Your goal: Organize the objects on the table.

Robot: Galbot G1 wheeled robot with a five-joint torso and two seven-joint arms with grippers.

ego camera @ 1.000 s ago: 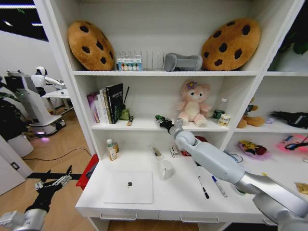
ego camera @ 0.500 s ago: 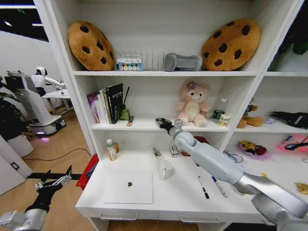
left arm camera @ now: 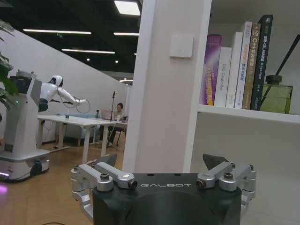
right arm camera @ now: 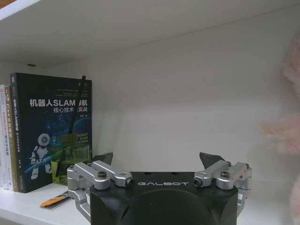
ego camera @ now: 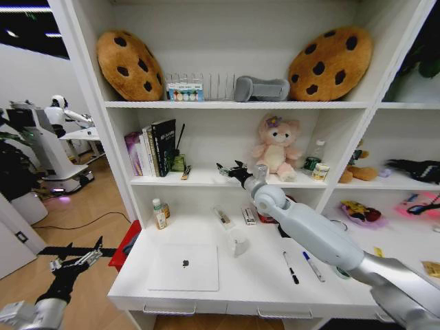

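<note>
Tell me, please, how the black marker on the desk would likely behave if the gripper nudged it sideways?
The black marker is slim and round, lying flat on the smooth white desk, so it would probably roll or skid rather than stay. It looks light, so a slight push may send it into the blue marker beside it.

White table [ego camera: 254, 282]; silver laptop [ego camera: 184, 267]; black marker [ego camera: 291, 267] and blue marker [ego camera: 313, 267]; brown, dark-spotted cookie cushions [ego camera: 129, 64]; pink plush toy [ego camera: 275, 147].
</note>
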